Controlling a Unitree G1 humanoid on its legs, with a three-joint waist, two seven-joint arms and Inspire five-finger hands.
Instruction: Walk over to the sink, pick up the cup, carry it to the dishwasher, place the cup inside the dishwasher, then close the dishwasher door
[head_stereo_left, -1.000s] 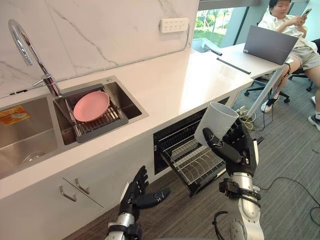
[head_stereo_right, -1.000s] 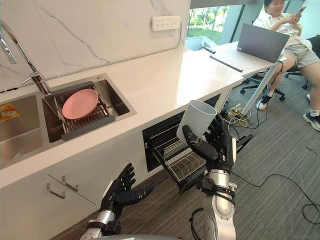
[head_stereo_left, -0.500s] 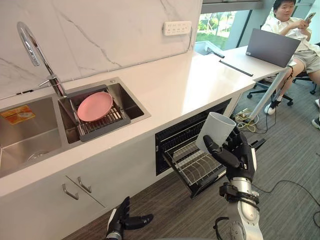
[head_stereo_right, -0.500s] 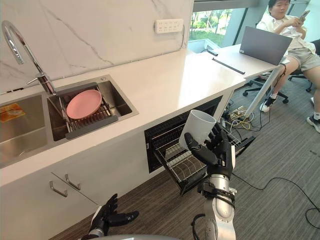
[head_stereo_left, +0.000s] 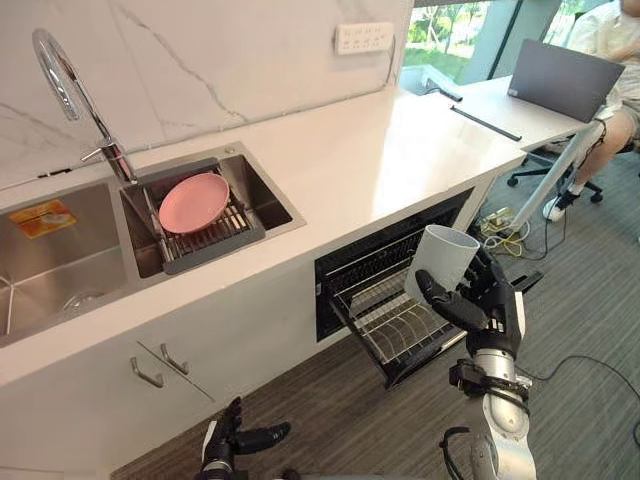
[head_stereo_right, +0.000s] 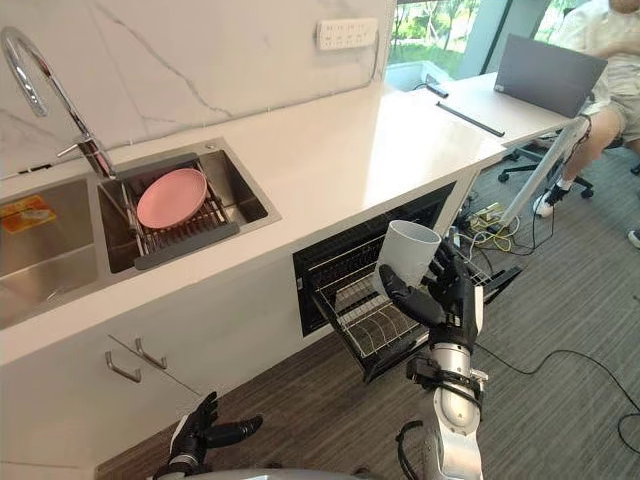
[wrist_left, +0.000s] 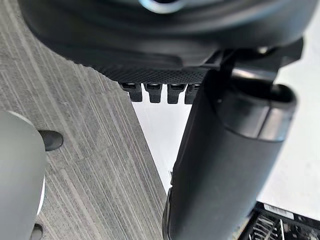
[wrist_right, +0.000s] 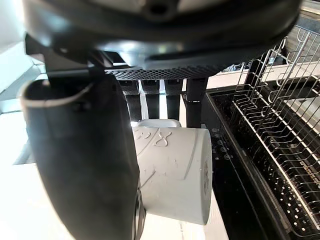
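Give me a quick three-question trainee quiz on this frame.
1. True or false: the cup sits in the dishwasher rack.
2. What lies in the sink? A) bowl B) pink plate C) pan
3. Fill in: the robot's ___ hand has its fingers curled round the cup.
Key: 1 false; 2 B; 3 right.

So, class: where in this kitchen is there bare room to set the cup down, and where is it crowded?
Bare: the counter between the sink and the laptop, and the pulled-out rack, which looks empty, close to the cup in the right hand. Crowded: the basin by the tap, taken up by a plate on a drainer.
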